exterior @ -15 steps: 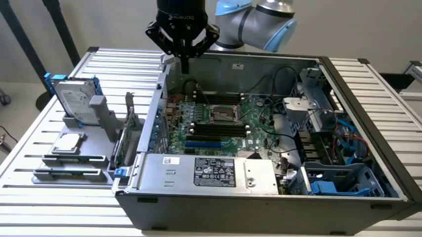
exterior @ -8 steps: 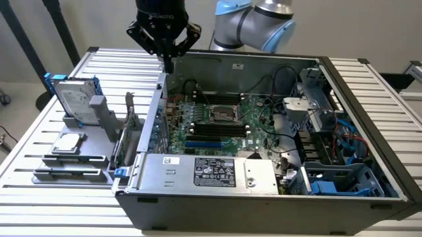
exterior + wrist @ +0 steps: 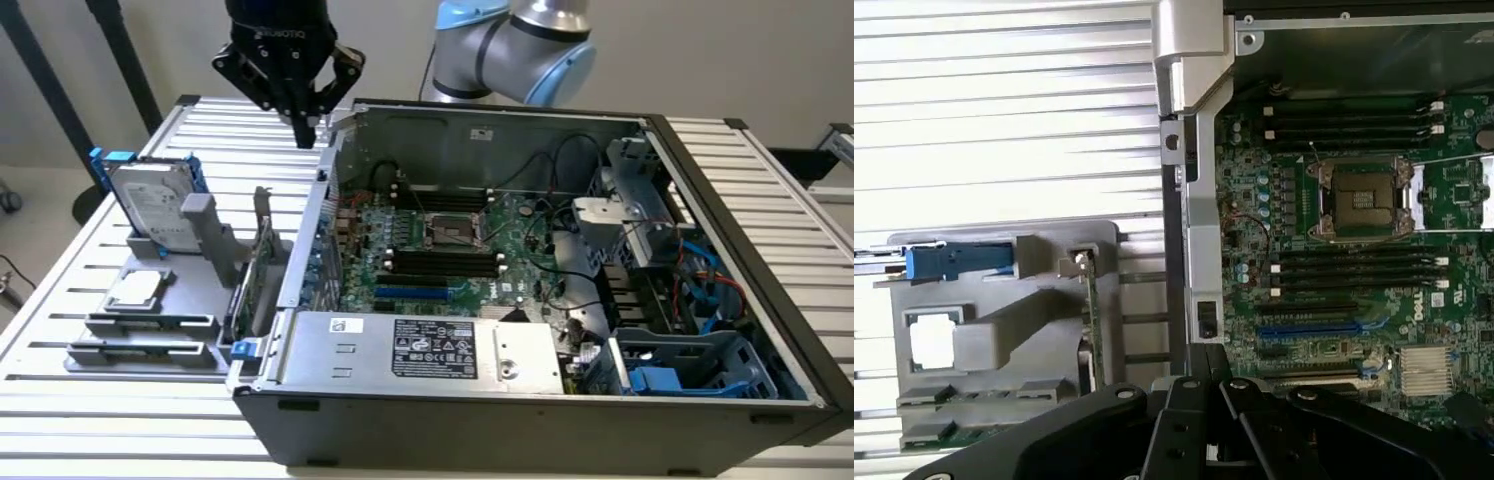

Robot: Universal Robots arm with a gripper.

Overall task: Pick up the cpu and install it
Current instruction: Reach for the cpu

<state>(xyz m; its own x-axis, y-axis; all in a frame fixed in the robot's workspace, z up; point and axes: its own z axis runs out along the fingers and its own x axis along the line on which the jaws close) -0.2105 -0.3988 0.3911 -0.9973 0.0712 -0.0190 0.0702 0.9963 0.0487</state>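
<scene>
End effector point(image 3: 307, 132), clenched and empty, hangs well apart from the cpu point(image 3: 138, 289).

The cpu point(image 3: 138, 289) was a small, flat, square chip with a silvery-grey metal top. It lay level, metal side up, in a square recess of a grey holder point(image 3: 200, 240) on the slatted bench point(image 3: 80, 420). It sat just in front of the upright hard drive point(image 3: 150, 205), outside the open computer case point(image 3: 534, 420), on the exterior view's left.
</scene>
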